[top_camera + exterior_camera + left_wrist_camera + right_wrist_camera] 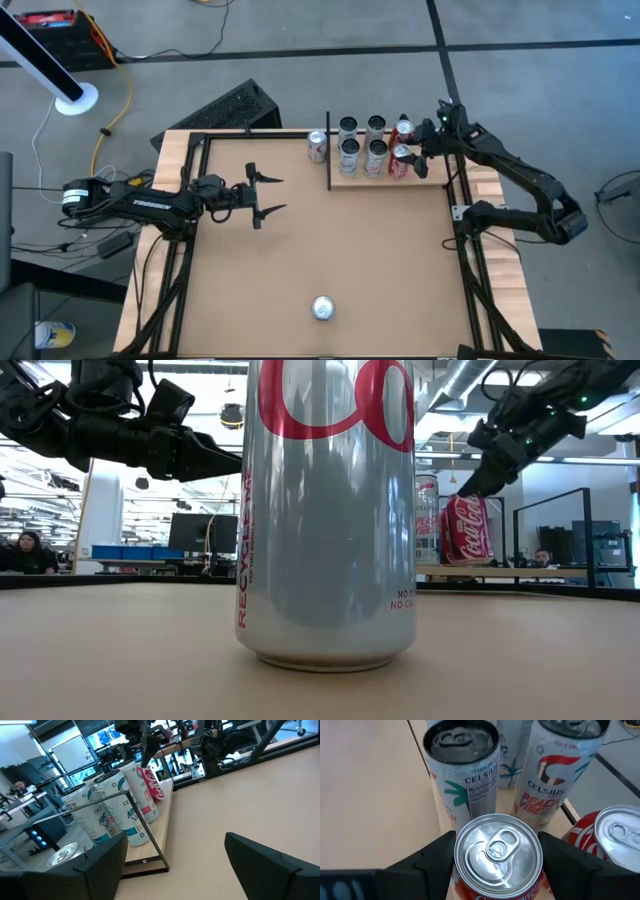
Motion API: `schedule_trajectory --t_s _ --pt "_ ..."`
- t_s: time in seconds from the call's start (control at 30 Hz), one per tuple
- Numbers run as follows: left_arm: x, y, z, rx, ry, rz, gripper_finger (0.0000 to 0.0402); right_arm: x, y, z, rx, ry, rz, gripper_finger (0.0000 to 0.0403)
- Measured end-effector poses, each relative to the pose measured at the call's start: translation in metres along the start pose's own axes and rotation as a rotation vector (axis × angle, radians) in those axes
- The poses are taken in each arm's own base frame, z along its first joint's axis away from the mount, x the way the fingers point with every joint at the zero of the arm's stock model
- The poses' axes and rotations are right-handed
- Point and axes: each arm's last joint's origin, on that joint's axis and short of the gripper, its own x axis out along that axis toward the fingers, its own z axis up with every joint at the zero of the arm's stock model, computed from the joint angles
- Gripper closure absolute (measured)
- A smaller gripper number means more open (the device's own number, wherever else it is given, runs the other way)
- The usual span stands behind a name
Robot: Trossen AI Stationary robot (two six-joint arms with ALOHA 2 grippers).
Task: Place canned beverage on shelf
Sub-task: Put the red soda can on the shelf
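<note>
Landmark: the small light-wood shelf with thin black metal posts (432, 178), at the far side of the big brown tabletop (320, 250).
Step in hand: the setting-down step, I think. A round red metal can with a silver top (496, 851) stands on the shelf at its right end, next to another red can (612, 836).
Right gripper: the right gripper (495, 857) sits over the right end of the shelf. Its two dark fingers are on both sides of the red can and look like they touch it, so it seems to hold the can.
Others on the shelf: tall white cans with bright writing (465, 775) stand in rows just beside the red can, filling the shelf's left and middle.
Left gripper: the left gripper (268, 195) waits above the tabletop, well to the left of the shelf. Its fingers are wide apart and hold nothing.
Still off the shelf: one silver and red can (317, 146) stands just beside the shelf's left end. One big silver can (322, 308) stands far from the shelf, near the front edge.
Next move: let go gently and lift straight up, so no neighbour can tips. Then the two loose cans need fetching.
</note>
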Motion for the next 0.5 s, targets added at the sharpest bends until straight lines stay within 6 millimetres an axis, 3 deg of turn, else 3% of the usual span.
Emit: schedule_trajectory --t_s 0.5 --pt "0.0000 -0.0001 0.0000 -0.002 0.000 0.000 0.0081 -0.0001 -0.0029 -0.0019 0.004 0.014 -0.021 0.0121"
